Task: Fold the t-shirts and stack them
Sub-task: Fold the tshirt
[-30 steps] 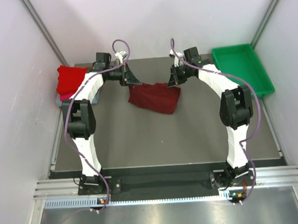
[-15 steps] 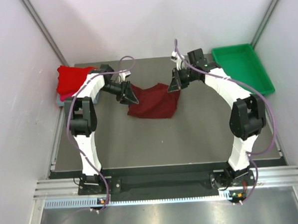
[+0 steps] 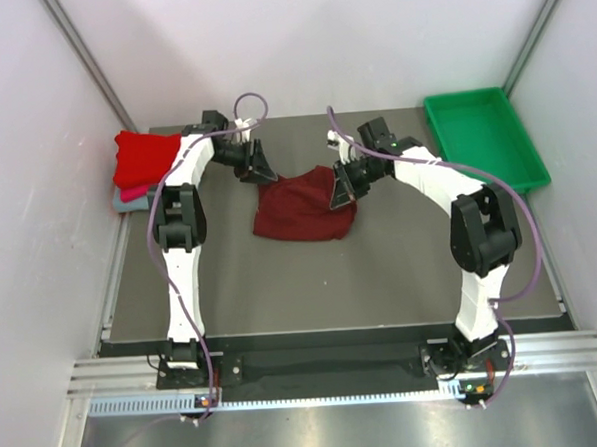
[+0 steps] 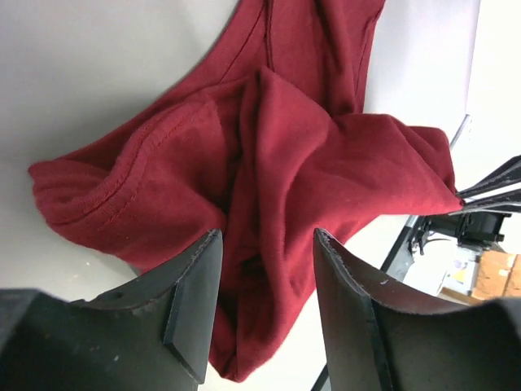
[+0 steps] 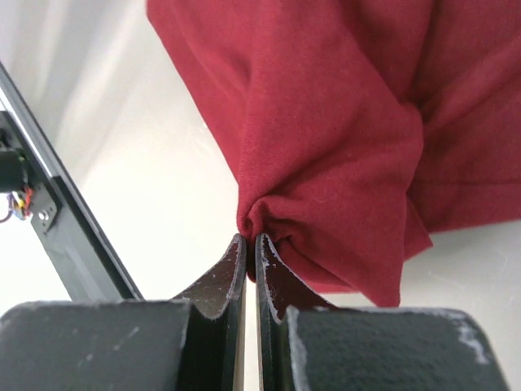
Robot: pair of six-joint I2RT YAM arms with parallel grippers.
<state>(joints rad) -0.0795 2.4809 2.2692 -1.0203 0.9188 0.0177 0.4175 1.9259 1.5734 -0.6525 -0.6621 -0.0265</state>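
Observation:
The dark maroon t-shirt lies crumpled on the dark table, mid-rear. My right gripper is shut on its right upper corner; the right wrist view shows a bunched fold pinched at the tips of the gripper. My left gripper hovers just beyond the shirt's left corner, open. In the left wrist view, the gripper has loose maroon cloth showing between and past its spread fingers, not pinched. A folded bright red t-shirt tops a stack at the far left, with pink and grey-blue edges beneath.
A green plastic tray sits at the table's back right corner. Pale walls close in the left, right and rear sides. Bare dark tabletop stretches between the shirt and the arm bases.
My left gripper opened, let go of the shirt's left corner and moved down. The shirt sagged onto the table. My right gripper moved toward the front, still gripping.

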